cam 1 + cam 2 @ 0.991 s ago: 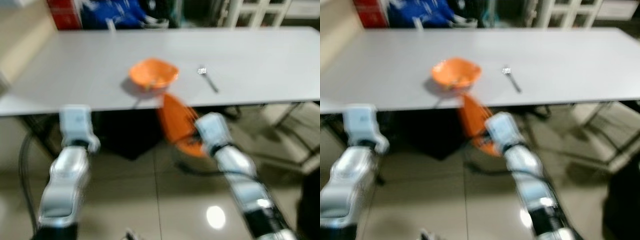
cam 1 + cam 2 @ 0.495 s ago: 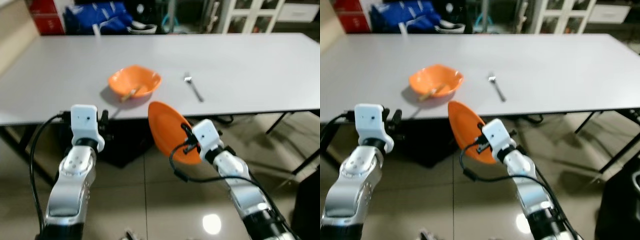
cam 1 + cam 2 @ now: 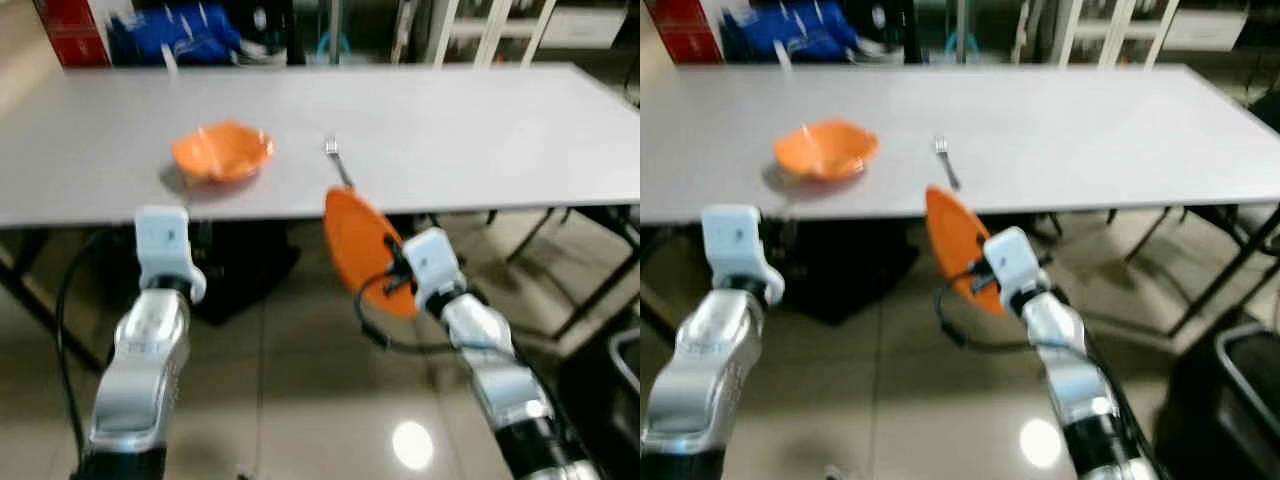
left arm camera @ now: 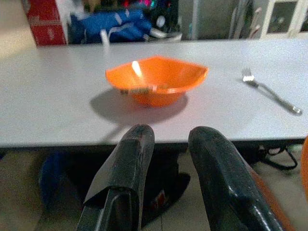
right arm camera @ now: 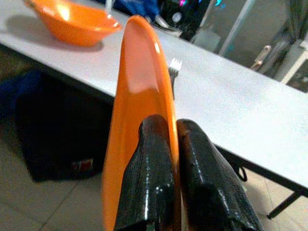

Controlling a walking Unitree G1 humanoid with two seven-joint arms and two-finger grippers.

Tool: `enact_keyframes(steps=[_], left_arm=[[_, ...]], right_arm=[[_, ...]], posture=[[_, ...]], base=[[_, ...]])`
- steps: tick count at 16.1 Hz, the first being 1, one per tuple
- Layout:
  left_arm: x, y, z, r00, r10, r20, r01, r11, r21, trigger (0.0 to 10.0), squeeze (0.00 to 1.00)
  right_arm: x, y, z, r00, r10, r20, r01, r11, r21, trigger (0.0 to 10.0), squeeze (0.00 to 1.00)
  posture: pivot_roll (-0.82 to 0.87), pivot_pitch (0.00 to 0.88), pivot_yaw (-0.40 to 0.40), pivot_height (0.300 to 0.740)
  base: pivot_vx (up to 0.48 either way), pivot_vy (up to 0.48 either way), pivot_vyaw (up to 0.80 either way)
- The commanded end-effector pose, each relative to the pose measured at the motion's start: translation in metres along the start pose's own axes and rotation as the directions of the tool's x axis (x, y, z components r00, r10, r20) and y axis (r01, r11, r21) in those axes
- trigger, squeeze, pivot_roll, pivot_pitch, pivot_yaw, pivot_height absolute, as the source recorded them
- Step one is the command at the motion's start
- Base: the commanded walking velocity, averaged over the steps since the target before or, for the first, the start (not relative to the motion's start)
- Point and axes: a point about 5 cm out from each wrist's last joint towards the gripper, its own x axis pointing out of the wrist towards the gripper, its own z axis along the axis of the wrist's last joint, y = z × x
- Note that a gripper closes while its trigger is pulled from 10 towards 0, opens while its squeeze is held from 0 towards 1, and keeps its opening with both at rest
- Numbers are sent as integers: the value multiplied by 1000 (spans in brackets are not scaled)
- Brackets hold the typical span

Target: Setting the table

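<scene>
With my right pincer (image 5: 161, 144) clamped on the orange plate's (image 3: 358, 245) rim, I'd level it above the worktop (image 3: 480, 120) beside the fork (image 3: 337, 162), left pincer (image 4: 166, 144) empty, parted.

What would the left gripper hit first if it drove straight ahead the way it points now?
Probably the table's near edge: the left gripper sits about level with it, jaws apart. The orange bowl lies farther along; depth is unclear.

Long grey table (image 3: 480, 130): orange bowl (image 3: 221, 152) w/ fork (image 3: 337, 163) lying nearby, apart.
</scene>
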Motion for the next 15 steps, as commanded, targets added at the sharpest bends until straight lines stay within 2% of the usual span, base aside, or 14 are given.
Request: enact_keyframes(steps=[1,5,11,15], left_arm=[[1,2,4,1000,15,11,-15,1000,1,10000,0],[1,2,3,1000,18,7,-18,1000,-12,10000,0],[1,2,2,1000,11,5,-11,1000,8,10000,0],[2,0,5,1000,-4,24,4,1000,16,10000,0]], right_arm=[[4,2,12,998,8,57,-8,1000,-3,10000,0],[3,3,11,999,13,51,-13,1000,-3,10000,0],[2,3,10,999,18,49,-17,1000,-6,10000,0],[4,5,11,998,25,51,-25,1000,-5,10000,0]], posture=[[-55,40,19,740],[-56,49,20,740],[-57,43,22,740],[-49,39,25,740]], base=[[424,0,0],[472,0,0],[461,0,0],[380,-287,0]])
